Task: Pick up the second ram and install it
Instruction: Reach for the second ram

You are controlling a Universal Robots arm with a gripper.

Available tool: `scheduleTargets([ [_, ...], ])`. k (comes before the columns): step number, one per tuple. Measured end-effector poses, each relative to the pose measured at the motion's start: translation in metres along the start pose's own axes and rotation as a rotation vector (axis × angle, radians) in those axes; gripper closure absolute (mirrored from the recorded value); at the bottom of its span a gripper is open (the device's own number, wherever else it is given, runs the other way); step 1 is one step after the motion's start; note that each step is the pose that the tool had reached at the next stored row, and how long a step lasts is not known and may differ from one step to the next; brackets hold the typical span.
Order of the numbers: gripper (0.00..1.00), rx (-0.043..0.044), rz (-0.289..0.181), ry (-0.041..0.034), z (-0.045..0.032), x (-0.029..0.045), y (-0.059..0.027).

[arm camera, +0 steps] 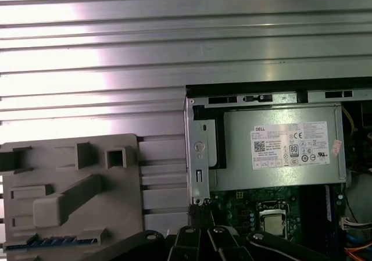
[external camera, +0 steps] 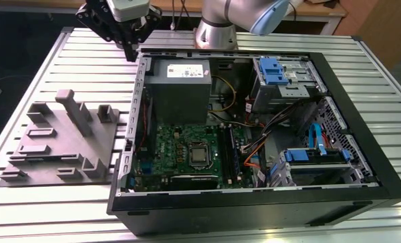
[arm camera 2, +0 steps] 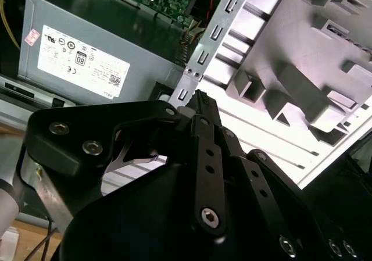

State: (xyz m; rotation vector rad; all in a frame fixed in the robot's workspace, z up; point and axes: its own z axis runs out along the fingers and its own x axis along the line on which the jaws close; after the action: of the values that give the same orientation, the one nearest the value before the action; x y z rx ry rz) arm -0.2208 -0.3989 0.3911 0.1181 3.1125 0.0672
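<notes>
End effector (external camera: 129, 53) closed, fingertips together, beside open computer case (external camera: 366, 139) holding green board (external camera: 173, 144) and power supply (external camera: 180, 86).

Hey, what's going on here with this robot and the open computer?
A robot arm's gripper hovers over the slatted table, just outside the open computer case at the corner by its grey power supply. A grey fixture tray sits beside the case. The green board lies inside. The gripper does not hold the second ram.

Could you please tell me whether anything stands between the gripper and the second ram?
Nothing covers the second ram in a slot of the grey fixture, but the fixture's upright post stands roughly between it and the gripper.
</notes>
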Motion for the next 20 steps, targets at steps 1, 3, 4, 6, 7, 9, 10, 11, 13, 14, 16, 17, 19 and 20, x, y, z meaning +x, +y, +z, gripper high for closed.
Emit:
scheduleTargets([
  [1,0.90,0.0000,0.000,0.0000,0.0000,0.0016,-0.0001],
  [3,0.90,0.0000,0.000,-0.0001,0.0001,0.0054,-0.0004],
  [4,0.90,0.0001,0.000,0.0000,0.0001,0.0072,-0.0006],
  [6,0.90,0.0001,0.000,0.0000,0.0002,0.0104,-0.0008],
  [7,0.90,0.0000,0.000,0.0000,0.0002,0.0126,-0.0010],
  [9,0.90,0.0000,0.000,0.0000,0.0003,0.0173,-0.0014],
  [10,0.90,0.0000,0.000,0.0000,0.0004,0.0196,-0.0015],
  [11,0.90,0.0000,0.000,0.0000,0.0004,0.0218,-0.0017],
  [13,0.90,0.0000,0.000,0.0000,0.0006,0.0263,-0.0020],
  [14,0.90,0.0000,0.000,0.0000,0.0006,0.0285,-0.0022],
  [16,0.90,0.0000,0.000,-0.0001,0.0007,0.0329,-0.0025],
  [17,0.90,0.0000,0.000,0.0000,0.0008,0.0350,-0.0027],
  [19,0.90,-0.0001,0.000,-0.0001,0.0010,0.0400,-0.0031],
  [20,0.90,0.0000,0.000,0.0000,0.0010,0.0425,-0.0033],
])
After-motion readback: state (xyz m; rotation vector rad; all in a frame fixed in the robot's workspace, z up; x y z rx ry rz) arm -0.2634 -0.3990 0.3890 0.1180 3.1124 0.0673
